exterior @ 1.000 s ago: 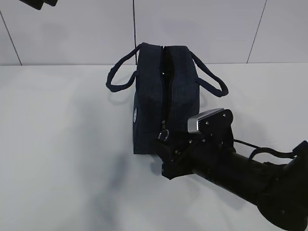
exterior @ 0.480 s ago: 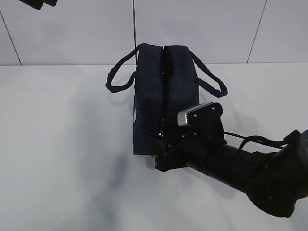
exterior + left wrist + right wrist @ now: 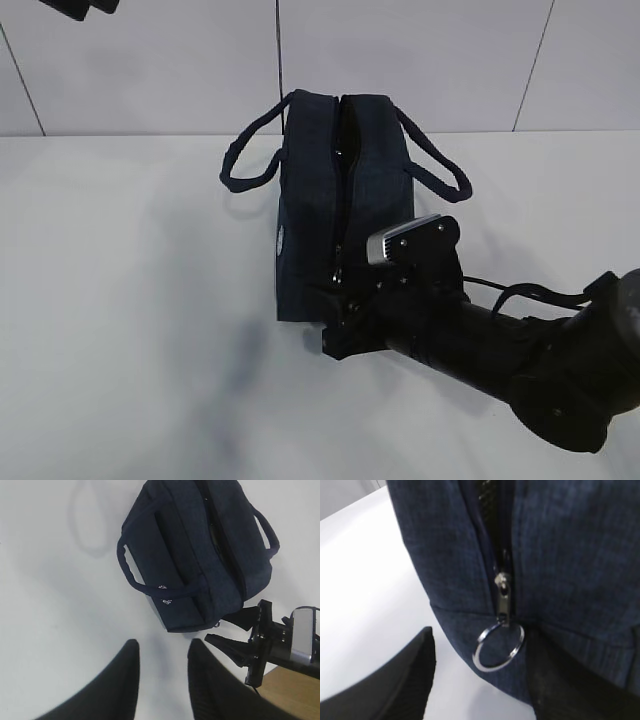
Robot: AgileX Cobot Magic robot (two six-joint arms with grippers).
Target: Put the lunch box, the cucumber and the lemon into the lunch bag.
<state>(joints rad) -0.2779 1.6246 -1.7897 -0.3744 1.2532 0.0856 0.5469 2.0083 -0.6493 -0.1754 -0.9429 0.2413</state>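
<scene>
The navy lunch bag stands on the white table with its end toward the camera, and its top seam gapes open. From the zipper slider low on that near end hangs a silver ring pull. My right gripper is open right at that end. One finger is left of the ring and the other lies against the fabric on its right, neither touching the ring. My left gripper hangs open and empty high above the table, left of the bag. The lunch box, cucumber and lemon are out of view.
Two loop handles droop to either side of the bag. The right arm stretches in from the lower right. A brown wooden surface shows beyond the table edge in the left wrist view. A tiled wall backs the table.
My right gripper has slid left and forward up to the bag's near end, so the ring pull is now covered in the exterior view. The left gripper and the bag have not moved.
</scene>
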